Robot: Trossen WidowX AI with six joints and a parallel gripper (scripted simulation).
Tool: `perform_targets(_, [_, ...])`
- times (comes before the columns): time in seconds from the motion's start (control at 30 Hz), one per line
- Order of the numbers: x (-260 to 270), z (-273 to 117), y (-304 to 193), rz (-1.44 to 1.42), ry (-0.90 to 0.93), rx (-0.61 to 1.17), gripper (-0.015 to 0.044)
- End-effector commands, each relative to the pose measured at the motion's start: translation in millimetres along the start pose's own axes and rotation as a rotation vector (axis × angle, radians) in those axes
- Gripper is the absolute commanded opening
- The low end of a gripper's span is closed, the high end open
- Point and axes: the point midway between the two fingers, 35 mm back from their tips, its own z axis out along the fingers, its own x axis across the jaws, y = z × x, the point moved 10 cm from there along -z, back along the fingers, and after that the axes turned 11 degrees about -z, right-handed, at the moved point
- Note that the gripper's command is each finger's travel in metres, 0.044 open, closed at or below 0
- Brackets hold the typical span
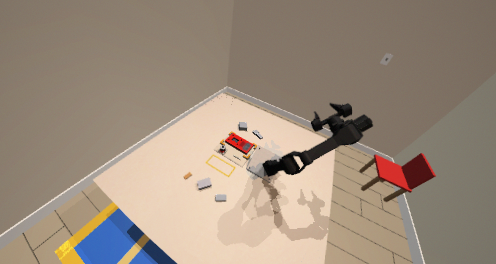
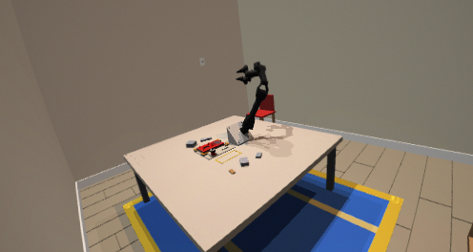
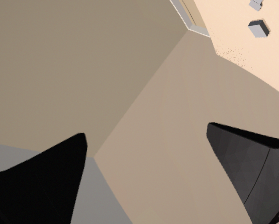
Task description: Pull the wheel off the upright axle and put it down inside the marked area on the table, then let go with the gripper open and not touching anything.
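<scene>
So the wheel [image 1: 221,148] is that tiny dark thing on the small board, just left of the red block [image 1: 239,143], and as far as I can tell it sits on its axle, though it's too small in the top view to be sure how it's seated. Just in front of it is the yellow outlined rectangle [image 1: 220,165], which I'd take as the marked area, so the carry itself should be short. Scattered around are a few grey blocks [image 1: 203,183] and a little orange piece [image 1: 187,175] on the table [image 2: 286,176]. The gripper [image 2: 241,75] is way up in the air, well apart from everything, fingers spread wide with nothing between them; the wrist view mostly shows wall and a corner of the table, with the 2 fingertips far apart. What could go wrong from here, my guess: the arm has a long descent to make, and since the wheel is small and crowded by the red block and board parts, a slightly off approach could knock the block or land the fingers beside the wheel rather than around it. Pulling at a tilt might also jam it on the axle or drag the board along. And on the put-down, the nearby grey blocks could get clipped.
</scene>
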Motion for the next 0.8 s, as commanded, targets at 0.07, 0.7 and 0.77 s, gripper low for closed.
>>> perform_targets(0.07, [-2.4,17.1,-9.1,-0.034,-0.044,0.009,0.0321])
perform_targets(0.7, [-102.3,190.2,-119.1,-0.467,-0.575,0.122,0.0300])
perform_targets(0.77, [-117.8,203.6,-127.6,-0.521,-0.628,0.139,0.0300])
